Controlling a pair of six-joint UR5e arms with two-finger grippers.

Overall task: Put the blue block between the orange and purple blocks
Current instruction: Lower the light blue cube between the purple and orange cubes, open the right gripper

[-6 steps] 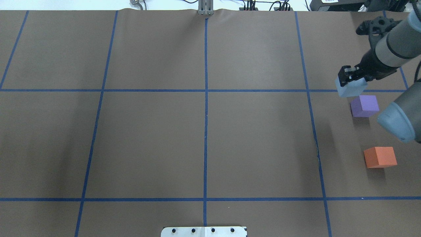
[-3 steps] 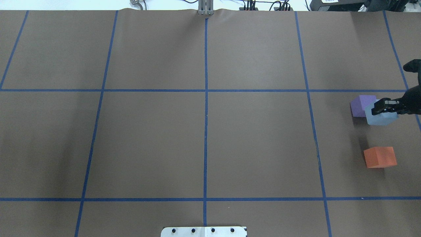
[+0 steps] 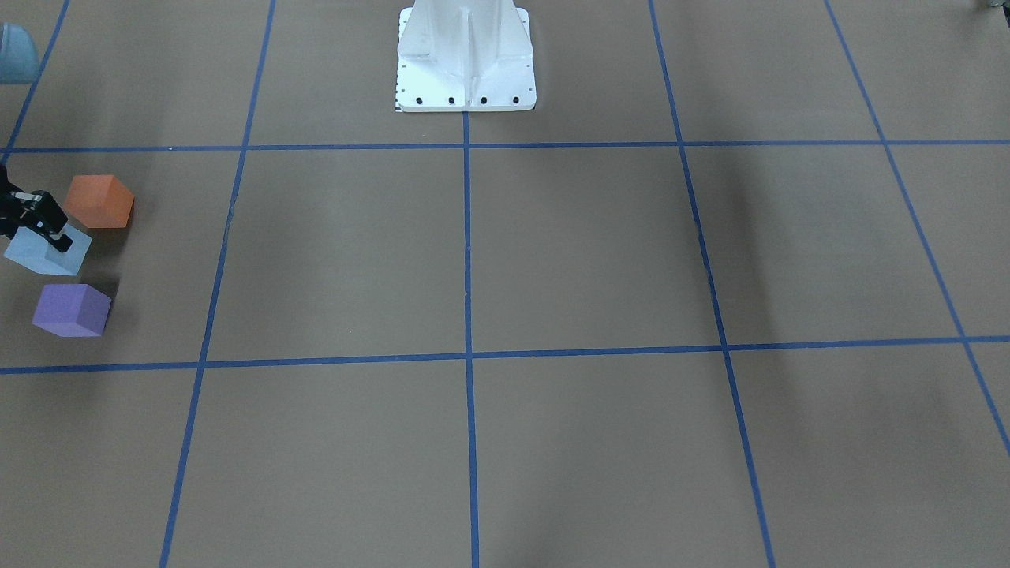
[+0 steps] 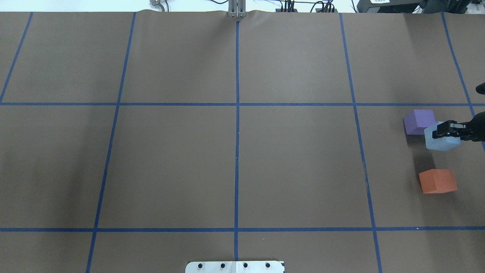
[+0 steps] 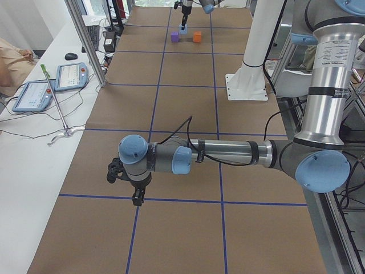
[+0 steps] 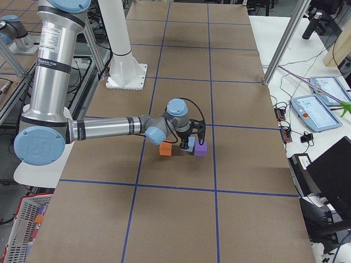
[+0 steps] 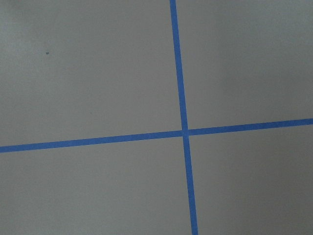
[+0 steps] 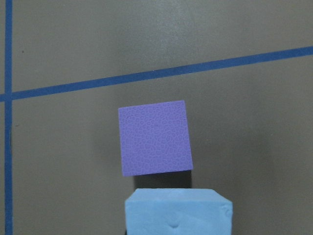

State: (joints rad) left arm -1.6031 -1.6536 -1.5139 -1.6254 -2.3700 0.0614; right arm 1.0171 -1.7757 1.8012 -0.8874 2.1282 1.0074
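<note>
My right gripper (image 4: 449,129) is shut on the light blue block (image 4: 440,140) and holds it low, seemingly a little above the table. The block hangs between the purple block (image 4: 418,122) and the orange block (image 4: 437,181), closer to the purple one and offset toward the table's right edge. The front view shows the blue block (image 3: 46,252) between orange (image 3: 99,201) and purple (image 3: 71,310). In the right wrist view the blue block (image 8: 178,211) is at the bottom with the purple block (image 8: 154,137) just beyond. My left gripper (image 5: 136,197) points down over the far left of the table; I cannot tell whether it is open or closed.
The brown table cover carries a grid of blue tape lines (image 4: 237,113). The robot's white base plate (image 3: 465,59) sits at the table's near-middle edge. Tablets and cables lie on the white bench (image 5: 40,91) beyond the table.
My right gripper carried the blue block from beyond the purple block, past it, toward the robot into the gap before the orange block. The purple and orange blocks stayed put.
</note>
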